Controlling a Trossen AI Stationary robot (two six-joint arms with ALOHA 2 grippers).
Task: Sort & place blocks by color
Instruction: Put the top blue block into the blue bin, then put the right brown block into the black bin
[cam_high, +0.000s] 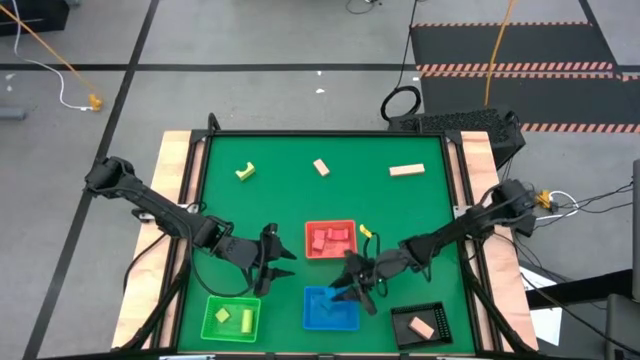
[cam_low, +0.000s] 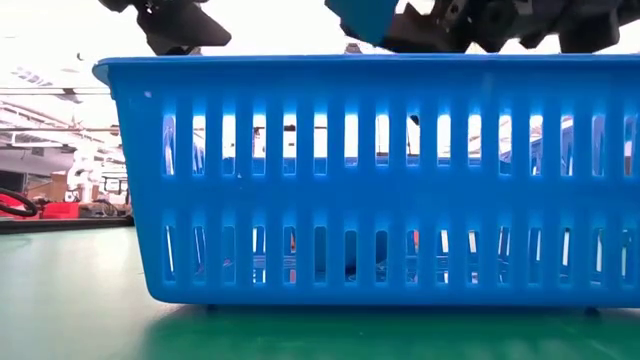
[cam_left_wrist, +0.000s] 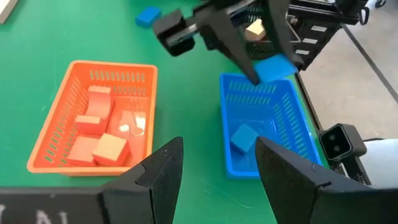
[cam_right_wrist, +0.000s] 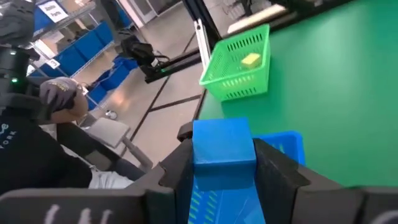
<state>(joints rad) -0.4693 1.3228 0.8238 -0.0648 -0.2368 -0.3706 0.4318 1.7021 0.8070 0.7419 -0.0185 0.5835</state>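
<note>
A blue block (cam_right_wrist: 222, 144) is held tight between the two fingers of the right gripper (cam_high: 350, 287). It is held just above the blue tray (cam_high: 330, 309), which sits near the front edge of the table (cam_high: 420, 205). One more blue block (cam_left_wrist: 244, 136) lies inside that tray already.

The left gripper (cam_high: 268, 258) is seen between the green tray (cam_high: 231, 317) and the red tray (cam_high: 330, 239). Its jaws are partly open and nothing is held in them.

Several red and pink blocks (cam_high: 329, 238) are seen in the red tray, near the middle of the table. Two yellow blocks (cam_high: 232, 318) lie in the green tray, near the front left corner. A tan block (cam_high: 422, 326) rests in the black tray (cam_high: 420, 324), near the front right corner.

Some blocks are still loose on the table. A yellow block (cam_high: 245, 171), a small tan block (cam_high: 321, 167) and a long tan block (cam_high: 406, 170) lie along the back edge, well apart from each other. Another small blue block (cam_high: 365, 231) lies just beside the red tray.

A person (cam_right_wrist: 43, 134) is seen past the table's edge in the right wrist view.
</note>
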